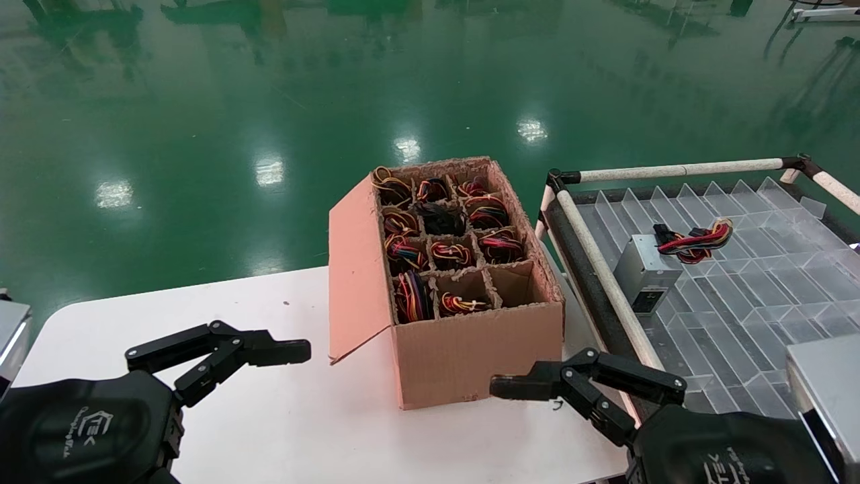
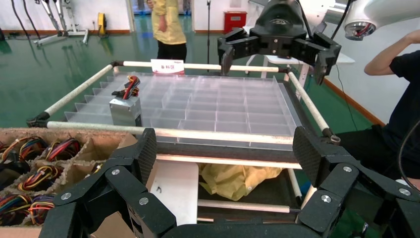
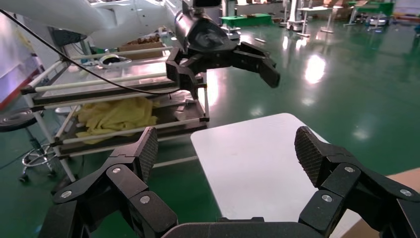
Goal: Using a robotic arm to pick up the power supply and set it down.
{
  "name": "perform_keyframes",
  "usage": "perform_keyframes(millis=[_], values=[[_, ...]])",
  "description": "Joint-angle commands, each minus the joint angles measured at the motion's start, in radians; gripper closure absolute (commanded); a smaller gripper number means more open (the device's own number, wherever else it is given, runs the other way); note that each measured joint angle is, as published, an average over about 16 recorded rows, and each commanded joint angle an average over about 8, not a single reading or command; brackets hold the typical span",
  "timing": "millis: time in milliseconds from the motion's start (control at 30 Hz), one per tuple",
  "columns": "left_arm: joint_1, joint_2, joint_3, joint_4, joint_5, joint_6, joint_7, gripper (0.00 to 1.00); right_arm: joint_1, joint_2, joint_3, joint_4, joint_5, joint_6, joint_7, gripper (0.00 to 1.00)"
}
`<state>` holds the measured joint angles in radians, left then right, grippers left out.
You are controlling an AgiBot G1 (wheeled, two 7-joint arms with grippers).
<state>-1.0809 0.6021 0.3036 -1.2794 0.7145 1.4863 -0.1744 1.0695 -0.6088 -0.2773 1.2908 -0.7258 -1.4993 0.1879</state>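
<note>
On head view, power supply (image 1: pixel 643 272): lying in clear divider tray (image 1: pixel 752 269), socket face toward robot, wires (image 1: pixel 695 240) at far end.
Left wrist view, left gripper (image 2: pixel 225 153): spread wide, empty, beside cardboard box (image 2: pixel 44 163).
Right wrist view, right gripper (image 3: pixel 228 153): spread wide, empty, over white table (image 3: pixel 252 158).

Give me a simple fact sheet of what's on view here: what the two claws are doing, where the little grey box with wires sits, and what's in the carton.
left gripper: open, empty, low over the white table
right gripper: open, empty, near the carton's front corner
power supply: grey box with red, yellow and black wires, resting on the clear divider tray to the robot's right
cardboard box: on the table, flap open, gridded cells mostly holding coloured wire bundles; front right cell looks empty
contact: neither gripper touches anything
</note>
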Motion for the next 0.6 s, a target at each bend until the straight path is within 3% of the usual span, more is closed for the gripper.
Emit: perform_keyframes(millis=[33,600], values=[[0.0,0.0,0.0,0.0,0.0,0.0,0.0,0.0,-0.019,0.01,0.008,0.026,0.018,-0.016,0.003,0.0],[0.0,0.0,0.0,0.0,0.0,0.0,0.0,0.0,-0.002,0.001,0.001,0.002,0.002,-0.002,0.001,0.0]])
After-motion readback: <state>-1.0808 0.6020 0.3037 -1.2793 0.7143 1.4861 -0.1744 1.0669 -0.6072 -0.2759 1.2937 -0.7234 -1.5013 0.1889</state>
